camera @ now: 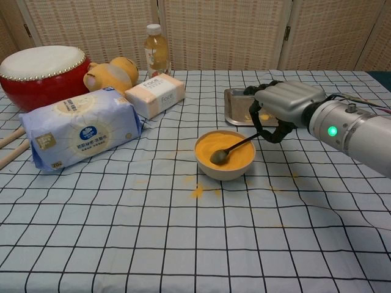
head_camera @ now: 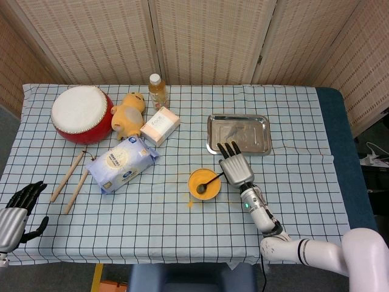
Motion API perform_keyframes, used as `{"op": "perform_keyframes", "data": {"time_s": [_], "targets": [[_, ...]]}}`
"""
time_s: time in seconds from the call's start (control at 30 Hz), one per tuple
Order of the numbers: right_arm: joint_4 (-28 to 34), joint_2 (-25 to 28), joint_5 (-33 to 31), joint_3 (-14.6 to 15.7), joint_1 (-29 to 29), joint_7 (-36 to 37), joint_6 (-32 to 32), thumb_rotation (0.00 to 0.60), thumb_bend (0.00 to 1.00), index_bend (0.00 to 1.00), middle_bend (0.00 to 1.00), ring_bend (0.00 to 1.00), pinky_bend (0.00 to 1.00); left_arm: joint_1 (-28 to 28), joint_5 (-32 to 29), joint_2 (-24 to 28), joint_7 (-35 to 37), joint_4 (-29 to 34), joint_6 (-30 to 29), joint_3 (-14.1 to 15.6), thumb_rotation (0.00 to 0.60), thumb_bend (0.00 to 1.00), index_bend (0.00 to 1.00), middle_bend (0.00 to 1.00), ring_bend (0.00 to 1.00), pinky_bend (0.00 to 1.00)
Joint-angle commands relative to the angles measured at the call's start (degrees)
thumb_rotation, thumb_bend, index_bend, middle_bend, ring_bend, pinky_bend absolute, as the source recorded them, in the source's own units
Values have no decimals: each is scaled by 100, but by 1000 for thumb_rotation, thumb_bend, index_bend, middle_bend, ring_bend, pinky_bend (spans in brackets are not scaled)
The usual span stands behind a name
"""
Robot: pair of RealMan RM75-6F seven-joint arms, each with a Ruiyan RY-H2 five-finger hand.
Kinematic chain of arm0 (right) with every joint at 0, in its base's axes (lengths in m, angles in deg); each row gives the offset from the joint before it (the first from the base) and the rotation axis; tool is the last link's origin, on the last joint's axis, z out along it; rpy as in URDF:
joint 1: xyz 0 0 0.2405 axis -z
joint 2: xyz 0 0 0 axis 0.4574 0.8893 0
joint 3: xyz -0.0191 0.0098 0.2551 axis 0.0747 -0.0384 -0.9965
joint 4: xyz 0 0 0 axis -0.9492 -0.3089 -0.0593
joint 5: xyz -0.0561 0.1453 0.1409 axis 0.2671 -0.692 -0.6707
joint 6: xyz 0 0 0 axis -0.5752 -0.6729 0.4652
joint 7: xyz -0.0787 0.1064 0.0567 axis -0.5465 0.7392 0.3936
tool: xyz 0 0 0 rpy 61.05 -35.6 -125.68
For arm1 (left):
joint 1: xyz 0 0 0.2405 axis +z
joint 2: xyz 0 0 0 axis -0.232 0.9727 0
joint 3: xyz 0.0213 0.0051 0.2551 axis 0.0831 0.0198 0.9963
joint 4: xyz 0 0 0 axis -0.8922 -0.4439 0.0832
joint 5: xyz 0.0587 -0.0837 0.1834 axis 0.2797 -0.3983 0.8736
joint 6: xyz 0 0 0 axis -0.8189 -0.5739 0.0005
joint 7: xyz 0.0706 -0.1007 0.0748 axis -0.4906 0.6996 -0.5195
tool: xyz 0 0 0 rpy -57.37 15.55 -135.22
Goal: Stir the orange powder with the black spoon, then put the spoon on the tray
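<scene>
A small bowl point(camera: 225, 170) point(head_camera: 193, 180) of orange powder point(camera: 227, 148) stands mid-table. The black spoon point(camera: 230, 150) point(head_camera: 207, 184) lies slanted in it, its head down in the powder near the front of the bowl. My right hand point(camera: 282, 108) point(head_camera: 236, 168) grips the handle end just right of the bowl, fingers curled around it. The steel tray point(head_camera: 239, 134) point(camera: 233, 105) sits behind the hand. My left hand point(head_camera: 16, 210) hangs off the table's front left corner, fingers apart, holding nothing; the chest view does not show it.
Orange powder is spilled on the cloth point(camera: 198, 191) in front of the bowl. To the left lie a wipes pack point(camera: 79, 133), a pink box point(camera: 155, 94), a plush toy point(camera: 109, 74), a bottle point(camera: 156, 47), a red drum point(camera: 40, 69) and two wooden sticks point(head_camera: 70, 180).
</scene>
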Motion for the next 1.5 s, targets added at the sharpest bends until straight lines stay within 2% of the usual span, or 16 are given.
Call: {"op": "perform_keyframes", "data": {"time_s": [0.03,0.13,0.27,0.43,0.87,1.03,1.2,1.37,1.5], "targets": [[10,16,3,25,2,-25,-5,600,410,574,0,0,0,1,-2,-2,4,-3,-2,-2,600,439,0,6,0,115],[16,24,-4,28,4,-8,1,600,410,500,0,0,0,3,-2,-2,-3,0,-8,-3,600,441,0,6,0,115],[17,35,113,34,35,103,-72,600,409,286,0,0,0,6,4,1,-6,6,-13,1,600,441,0,6,0,116],[-52,36,487,160,158,334,-262,600,349,214,0,0,0,5,-12,0,-4,-1,8,4,600,440,0,6,0,115],[-726,-301,1353,493,521,971,-615,600,323,346,0,0,0,-16,-49,-7,-76,23,79,7,600,441,0,11,0,117],[-1233,-612,1721,475,637,1416,-873,600,323,417,28,0,0,-23,-64,-13,-84,19,106,8,600,441,1,12,0,117],[-1649,-853,1913,422,671,1647,-916,600,323,447,41,0,0,-25,-64,-2,-89,36,107,7,600,442,1,13,0,117],[-1857,-1004,1981,341,687,1723,-882,600,323,460,47,0,0,-29,-78,7,-48,35,126,7,600,464,5,16,0,117],[-2001,-1121,2074,278,707,1826,-963,600,323,514,66,0,0,-58,-15,68,133,60,199,58,600,459,5,17,0,117]]}}
